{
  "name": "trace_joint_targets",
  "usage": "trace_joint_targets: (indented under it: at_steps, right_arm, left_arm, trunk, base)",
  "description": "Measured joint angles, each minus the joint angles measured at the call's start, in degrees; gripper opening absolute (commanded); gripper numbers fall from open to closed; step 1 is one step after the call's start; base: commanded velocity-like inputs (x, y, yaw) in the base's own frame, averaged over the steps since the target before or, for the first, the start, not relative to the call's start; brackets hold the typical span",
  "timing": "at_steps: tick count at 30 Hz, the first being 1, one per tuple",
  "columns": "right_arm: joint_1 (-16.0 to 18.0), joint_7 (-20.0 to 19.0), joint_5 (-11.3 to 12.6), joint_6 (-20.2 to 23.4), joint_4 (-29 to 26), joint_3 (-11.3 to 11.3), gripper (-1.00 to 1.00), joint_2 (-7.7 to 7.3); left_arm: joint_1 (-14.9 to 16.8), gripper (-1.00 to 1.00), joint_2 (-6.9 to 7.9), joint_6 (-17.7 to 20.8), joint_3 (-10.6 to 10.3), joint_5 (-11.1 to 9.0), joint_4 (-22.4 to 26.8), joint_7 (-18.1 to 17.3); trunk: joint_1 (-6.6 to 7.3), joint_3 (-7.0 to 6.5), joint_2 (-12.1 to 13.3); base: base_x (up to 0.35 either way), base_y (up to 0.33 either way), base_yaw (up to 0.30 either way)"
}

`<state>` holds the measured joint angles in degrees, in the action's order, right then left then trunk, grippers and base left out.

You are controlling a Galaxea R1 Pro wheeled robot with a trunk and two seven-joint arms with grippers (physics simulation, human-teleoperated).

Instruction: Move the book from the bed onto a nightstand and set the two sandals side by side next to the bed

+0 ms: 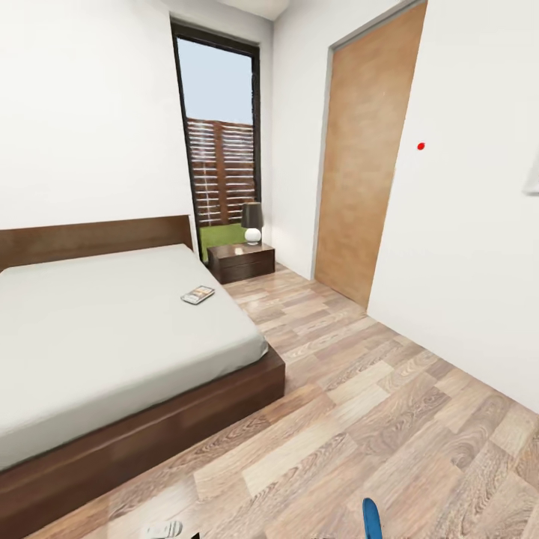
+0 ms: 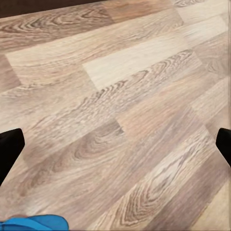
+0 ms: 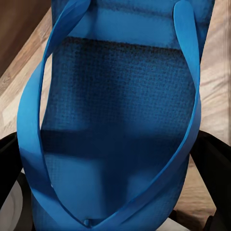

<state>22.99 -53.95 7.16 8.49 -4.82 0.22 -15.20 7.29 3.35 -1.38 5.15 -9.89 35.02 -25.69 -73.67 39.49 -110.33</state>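
A blue sandal [image 3: 115, 120] fills the space between the right gripper [image 3: 115, 192] fingers — it appears clamped there. The left gripper [image 2: 115, 144] hangs wide apart over bare floor [image 2: 120, 96]. The book [image 1: 198, 295] lies near the bed [image 1: 112, 329] edge — thin, light, probably best pinched at an overhanging edge.

You see the book [image 1: 198, 295] lying flat near the pale bed's [image 1: 112, 329] right edge. The dark nightstand [image 1: 241, 261] stands beside the headboard. One blue sandal [image 3: 120, 125] sits between your right gripper's fingers [image 3: 9, 163].
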Motion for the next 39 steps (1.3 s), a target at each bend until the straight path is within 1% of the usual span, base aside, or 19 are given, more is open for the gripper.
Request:
trace_joint_targets:
  at_steps: [5, 14, 21, 25, 39]
  right_arm:
    - [0.01, -0.01, 0.0, 0.03, 0.01, -0.02, -1.0, 0.0]
    - [0.01, -0.02, -0.02, 0.01, 0.02, 0.04, -1.0, 0.01]
    - [0.01, -0.01, -0.01, 0.02, 0.01, 0.0, -1.0, 0.01]
    - [0.0, -0.02, 0.01, -0.01, 0.0, -0.01, -1.0, 0.0]
    - [0.0, -0.03, 0.0, -0.01, 0.0, 0.0, -1.0, 0.0]
  left_arm:
    - [-0.03, 1.0, 0.0, -0.01, 0.01, 0.03, 0.02, 0.0]
    - [-0.03, 1.0, 0.0, 0.01, 0.01, 0.02, 0.02, 0.0]
    - [-0.03, 1.0, 0.0, 0.01, 0.01, 0.01, 0.02, 0.0]
    - [-0.02, 1.0, 0.0, 0.0, 0.0, -0.01, 0.0, 0.0]
    - [-0.01, 1.0, 0.0, -0.01, 0.0, 0.0, -0.01, 0.0]
  trunk:
    - [0.0, 0.0, 0.0]
    - [-0.02, 0.0, 0.0]
    - [0.0, 0.0, 0.0]
    - [0.0, 0.0, 0.0]
    - [0.0, 0.0, 0.0]
  base:
    - [-0.024, 0.0, -0.054]
    - [-0.224, 0.0, -0.004]
    - [-0.032, 0.0, -0.013]
    - [-0.003, 0.0, -0.199]
    - [0.0, 0.0, -0.276]
